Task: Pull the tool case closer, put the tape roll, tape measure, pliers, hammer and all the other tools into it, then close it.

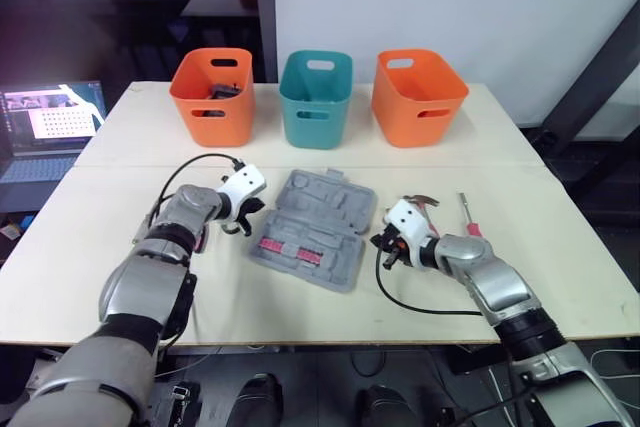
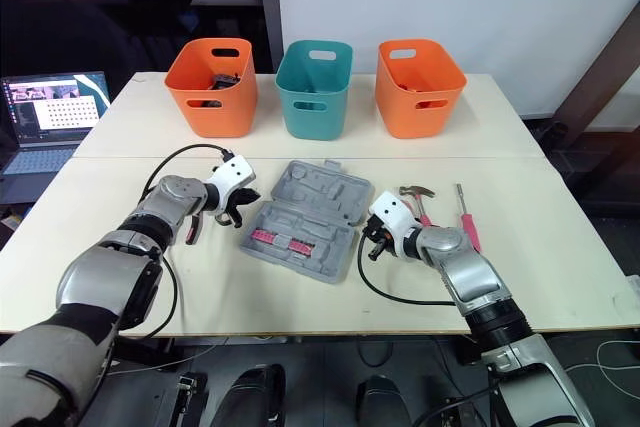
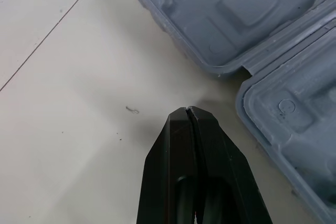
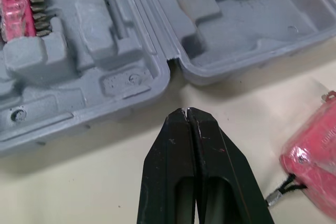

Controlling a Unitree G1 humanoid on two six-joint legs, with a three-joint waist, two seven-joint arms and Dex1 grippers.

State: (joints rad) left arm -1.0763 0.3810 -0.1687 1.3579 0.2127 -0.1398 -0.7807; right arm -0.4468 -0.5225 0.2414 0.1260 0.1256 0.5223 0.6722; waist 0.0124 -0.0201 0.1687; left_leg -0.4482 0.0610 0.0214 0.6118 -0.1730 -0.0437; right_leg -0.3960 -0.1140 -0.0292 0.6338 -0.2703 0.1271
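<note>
Right gripper (image 4: 185, 111) sits low at the front of the table (image 1: 560, 277); fingers pressed together, nothing between them; tips point at the near edge of the tool case (image 1: 315, 222), just beside it, by the hinge line; contact with the case cannot be told. Red object (image 4: 312, 161) with a short black cord lies just beside this gripper on the side away from the case; what it is cannot be told. Left gripper (image 3: 187, 111) on the other side of the case; fingers also together and empty; tips near the case rim, not touching it.

Tool case grey, lying open and flat mid-table between the two grippers; moulded recesses mostly bare; red bit strip (image 4: 18, 3) in the front half. Hammer (image 2: 415, 192) and screwdriver (image 2: 463, 217) lie on the table to the right of the case, both outside it. Black cable (image 1: 420, 307) loops on the table by the right arm.

Table pale, with a seam running across; at the far edge stand a left orange bin (image 1: 212, 97) with dark items inside, a teal bin (image 1: 316, 97) and a right orange bin (image 1: 420, 97); laptop (image 1: 50, 127) open off the table's left side; white wall behind.
</note>
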